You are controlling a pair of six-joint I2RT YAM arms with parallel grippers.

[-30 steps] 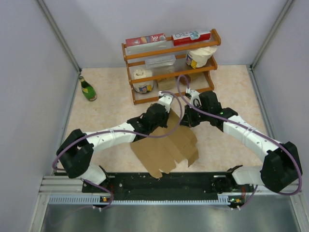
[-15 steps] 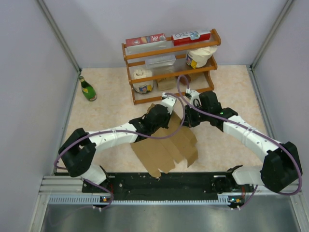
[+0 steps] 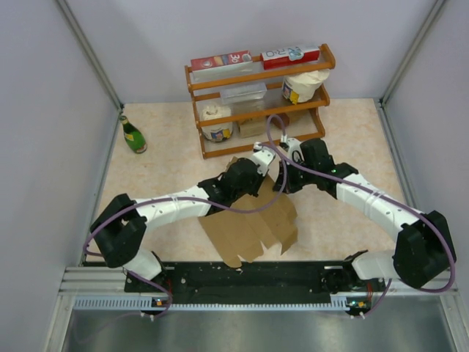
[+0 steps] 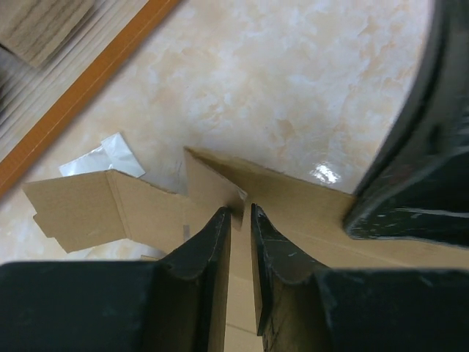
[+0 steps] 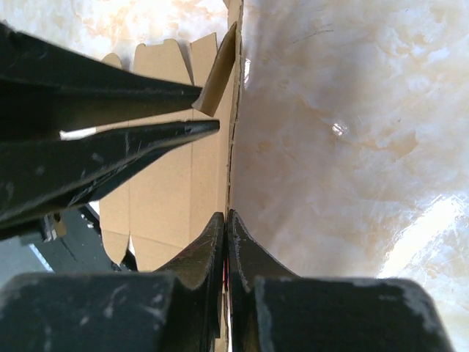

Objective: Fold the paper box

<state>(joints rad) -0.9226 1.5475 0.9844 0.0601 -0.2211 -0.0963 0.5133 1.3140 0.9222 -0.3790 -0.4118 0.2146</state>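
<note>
The paper box [image 3: 253, 224] is a flat brown die-cut sheet lying between the arms, with its far part raised off the table. In the top view my left gripper [image 3: 261, 166] and right gripper [image 3: 283, 180] meet at that raised far edge. From the left wrist, my left gripper [image 4: 242, 213] holds its fingers a narrow slit apart, with a flap of the paper box [image 4: 146, 209] against one finger. The right wrist shows my right gripper [image 5: 226, 218] shut on the thin edge of the paper box [image 5: 168, 183]. The left arm's fingers [image 5: 146, 139] reach in beside a bent-up flap.
A wooden rack [image 3: 256, 99] stands just behind the grippers, holding red cartons, tubs and a clear container. A green bottle [image 3: 133, 135] stands at the far left by the wall. A white crumpled scrap [image 4: 99, 158] lies near the rack's foot rail [image 4: 88, 88].
My left gripper has moved only a little, and the sheet's far flap was already up. The right gripper has barely shifted.
</note>
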